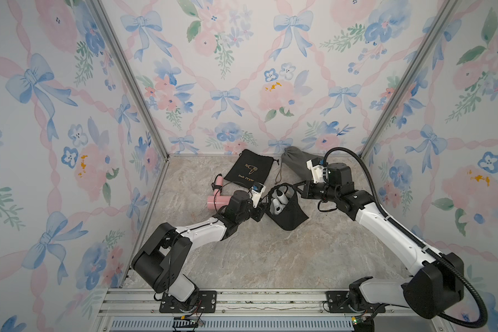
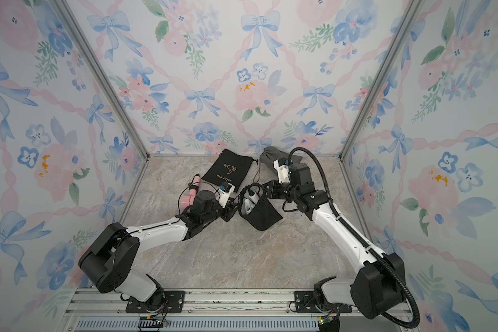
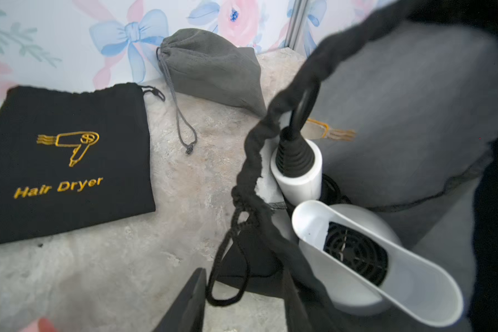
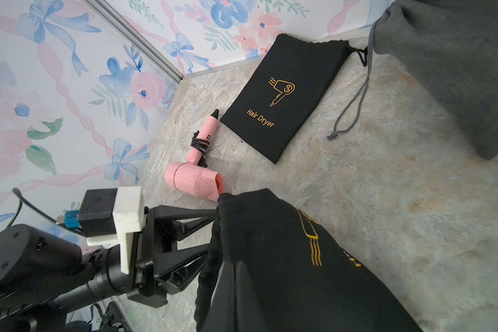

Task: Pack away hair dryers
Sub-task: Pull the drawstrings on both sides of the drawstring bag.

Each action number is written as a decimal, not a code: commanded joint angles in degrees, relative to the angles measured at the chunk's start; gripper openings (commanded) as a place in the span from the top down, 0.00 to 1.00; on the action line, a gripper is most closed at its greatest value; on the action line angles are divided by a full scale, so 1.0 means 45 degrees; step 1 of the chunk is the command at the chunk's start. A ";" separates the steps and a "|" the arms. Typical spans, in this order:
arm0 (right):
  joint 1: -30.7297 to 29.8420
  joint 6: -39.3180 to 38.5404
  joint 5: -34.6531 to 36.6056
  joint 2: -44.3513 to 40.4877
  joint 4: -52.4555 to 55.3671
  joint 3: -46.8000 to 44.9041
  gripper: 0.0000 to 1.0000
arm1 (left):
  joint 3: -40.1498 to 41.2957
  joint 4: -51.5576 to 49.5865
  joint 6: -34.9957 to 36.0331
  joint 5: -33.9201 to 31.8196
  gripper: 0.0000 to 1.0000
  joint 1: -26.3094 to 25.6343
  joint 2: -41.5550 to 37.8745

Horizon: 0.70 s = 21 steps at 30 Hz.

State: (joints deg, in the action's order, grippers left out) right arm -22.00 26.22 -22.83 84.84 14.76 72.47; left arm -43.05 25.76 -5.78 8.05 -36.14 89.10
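Nearest the wrist lenses: open pouch (image 1: pixel 288 214), black with gold print, blurred and cut off in both wrist views. It sits mid-table (image 1: pixel 270 258) between the grippers. Right gripper (image 1: pixel 297 188) is clamped on its rim, fingertips buried in cloth. Left gripper (image 1: pixel 263 207) has its fingers apart, straddling the opposite rim and drawstring; contact hard to make out. White hair dryer (image 3: pixel 408 284) is inside, nozzle and handle end showing, rest hidden. Pink hair dryer (image 4: pixel 190 179) lies near the table's left edge, cord wound round its handle, barrel half covered by the left wrist in both top views. Flat pouch (image 1: pixel 249 169) lies by the far edge. Grey pouch (image 3: pixel 213 74) is beside it, partly behind the right wrist.
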 commanded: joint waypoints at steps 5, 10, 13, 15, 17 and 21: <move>0.0172 0.0177 -0.0610 -0.0449 -0.0882 -0.0136 1.00 | -0.0509 0.0795 0.1418 0.0293 0.68 -0.0025 0.1057; 0.0297 0.0234 -0.0671 -0.0598 -0.0962 -0.0354 1.00 | -0.0939 0.0871 0.1329 -0.0016 1.00 0.0032 0.1153; 0.0430 0.0226 -0.0670 -0.0636 -0.1006 -0.0501 1.00 | -0.0832 0.0859 0.1008 -0.0485 1.00 0.0170 0.0471; 0.0514 0.0231 -0.0690 -0.0646 -0.1025 -0.0567 1.00 | -0.0674 0.0792 0.0683 -0.0968 1.00 0.0328 -0.0046; 0.0568 0.0181 -0.0652 -0.0649 -0.1054 -0.0631 1.00 | -0.0649 0.0326 0.0223 -0.1576 1.00 0.0536 -0.0582; 0.0653 0.0071 -0.0447 -0.0535 -0.1015 -0.0698 1.00 | -0.0870 -0.1044 -0.0679 -0.2620 1.00 0.0767 -0.1411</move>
State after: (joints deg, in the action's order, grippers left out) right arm -19.64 26.55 -24.86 82.74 12.82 69.84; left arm -45.89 25.56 -5.08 0.97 -33.30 84.97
